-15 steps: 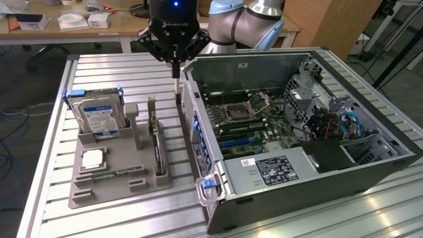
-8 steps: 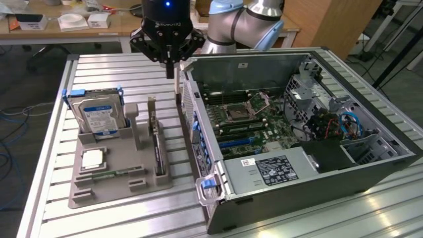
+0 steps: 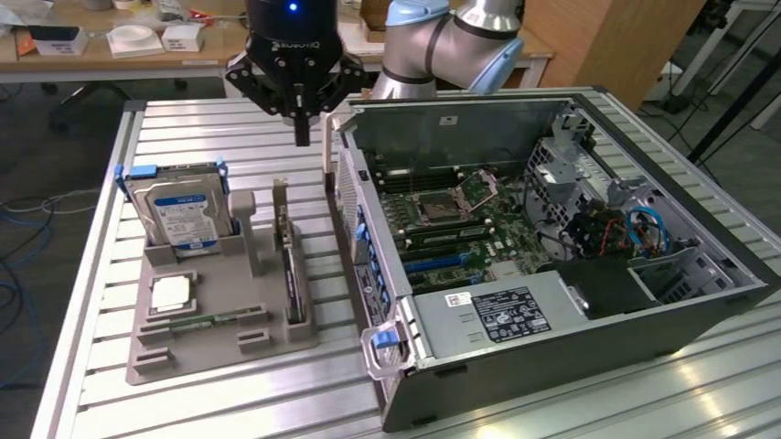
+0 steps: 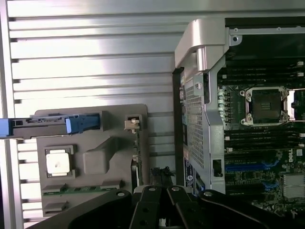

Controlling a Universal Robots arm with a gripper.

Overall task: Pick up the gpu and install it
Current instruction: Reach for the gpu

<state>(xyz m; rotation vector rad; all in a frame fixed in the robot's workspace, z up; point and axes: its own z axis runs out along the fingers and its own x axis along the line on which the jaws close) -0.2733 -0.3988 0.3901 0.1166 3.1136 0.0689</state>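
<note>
At the exterior view's left, a silver hard drive [image 3: 183, 215] with a blue label stands upright in a grey moulded tray [image 3: 219, 352] on the ribbed aluminium table [image 3: 86, 302]. A square processor chip [image 3: 171, 291] and a slim green memory stick [image 3: 208, 322] lie flat nearer the camera.

Further right in the same tray the gpu [image 3: 291, 274] stands on its long edge in a slot. It is a thin dark board with a silver bracket at the far end, and nothing touches it.

The gripper [image 3: 302, 123] hangs in the air near that far end, clear of the card. Its black fingers are pinched together and hold nothing.

I judge the pickup to be at the approach. A good grasp would straddle the card's thin upper edge squarely, near mid-length. It would then lift straight up so the board does not bind in the slot. A skewed pinch could twist so thin a card.

At the right, the open dark metal computer case [image 3: 586, 357] lies on its side, with its green motherboard [image 3: 452, 219] exposed.
</note>
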